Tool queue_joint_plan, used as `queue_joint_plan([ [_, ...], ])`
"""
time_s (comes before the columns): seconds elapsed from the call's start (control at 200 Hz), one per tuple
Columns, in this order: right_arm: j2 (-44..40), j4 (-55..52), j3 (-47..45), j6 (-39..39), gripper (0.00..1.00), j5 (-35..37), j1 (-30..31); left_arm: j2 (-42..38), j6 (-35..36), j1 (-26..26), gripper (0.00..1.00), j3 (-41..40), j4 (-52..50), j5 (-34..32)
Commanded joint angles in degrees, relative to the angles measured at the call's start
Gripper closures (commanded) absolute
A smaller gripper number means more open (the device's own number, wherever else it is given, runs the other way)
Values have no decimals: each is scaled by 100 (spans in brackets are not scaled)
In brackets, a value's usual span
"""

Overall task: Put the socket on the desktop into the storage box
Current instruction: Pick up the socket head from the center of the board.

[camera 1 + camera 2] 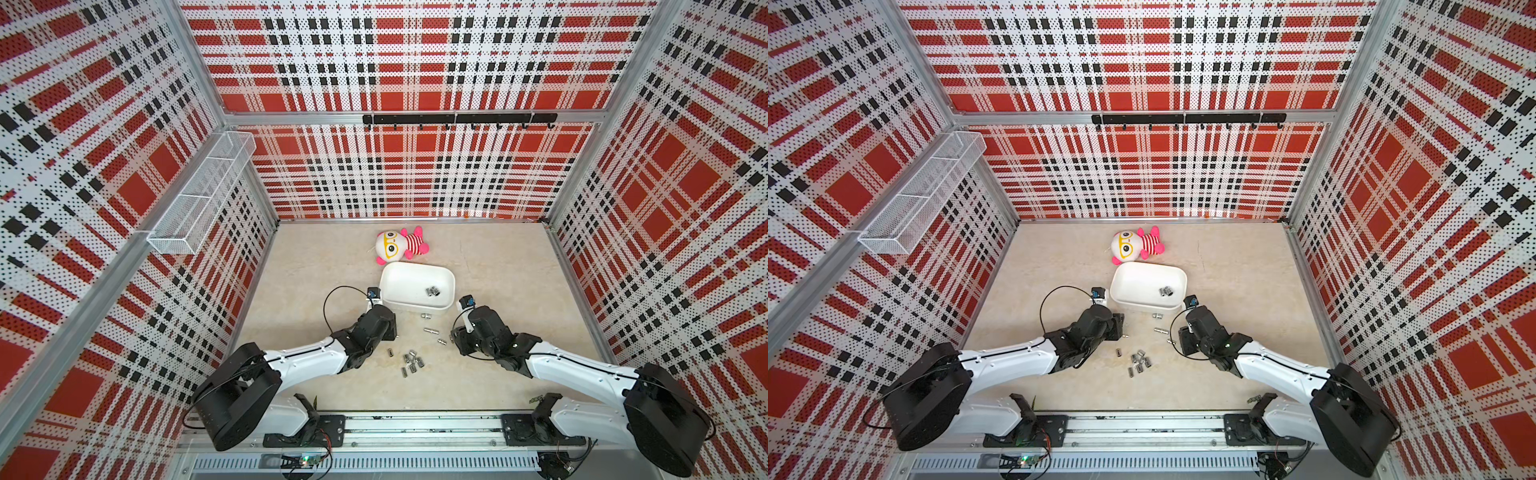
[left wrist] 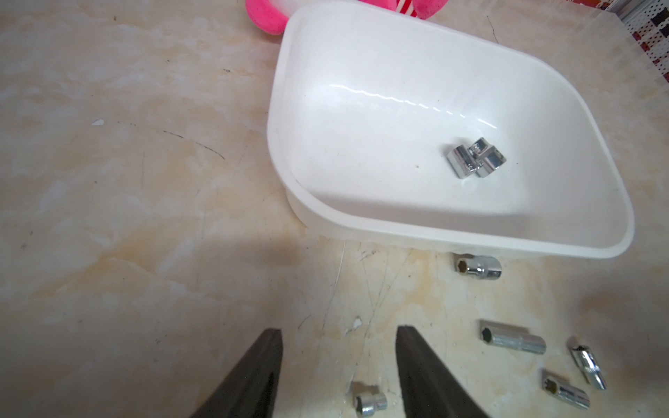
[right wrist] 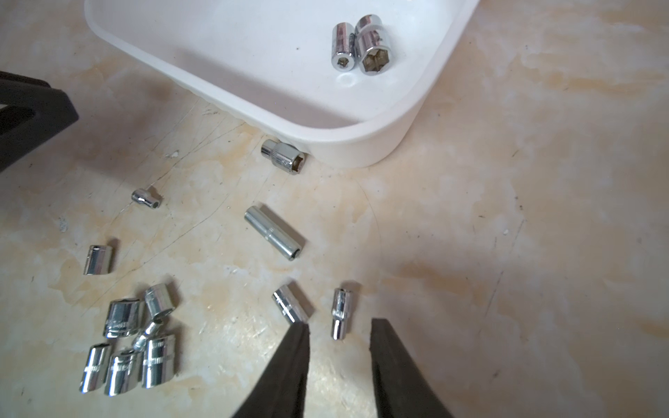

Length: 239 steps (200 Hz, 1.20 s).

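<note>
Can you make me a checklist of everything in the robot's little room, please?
Surface: beige marble-veined desktop, scratched.
Job's things: white rounded plastic storage box holding two chrome sockets; many more loose chrome sockets on the desktop.
Clutter: pink-and-white striped plush doll beyond the box.
Grippers: left gripper open, empty; right gripper open, a slim chrome socket on the desktop ahead of its fingertips.
Cables: black cable looping at the left wrist.
Surroundings: red-black-white plaid perforated walls, white wire-mesh basket, black hook rail.

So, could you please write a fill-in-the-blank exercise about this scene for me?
1. The white rounded plastic storage box holds ___ shiny metal sockets.
2. The white wire-mesh basket hangs on the robot's ___ side.
3. The right gripper, jaws ___, points at a thin chrome socket on the beige marble-look desktop.
Missing words: two; left; open.
</note>
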Motion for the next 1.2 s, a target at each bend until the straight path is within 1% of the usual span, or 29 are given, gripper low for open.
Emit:
queue_joint_plan([
  [0.0, 96, 224, -45, 51, 66, 134, 66, 72, 43, -51, 44, 85, 68, -89],
  [0.336, 676, 112, 138, 25, 70, 235, 149, 102, 65, -78, 45, 112, 36, -109],
  [1.192, 1314, 29, 381, -48, 73, 335, 250, 148, 65, -113, 45, 160, -5, -127],
])
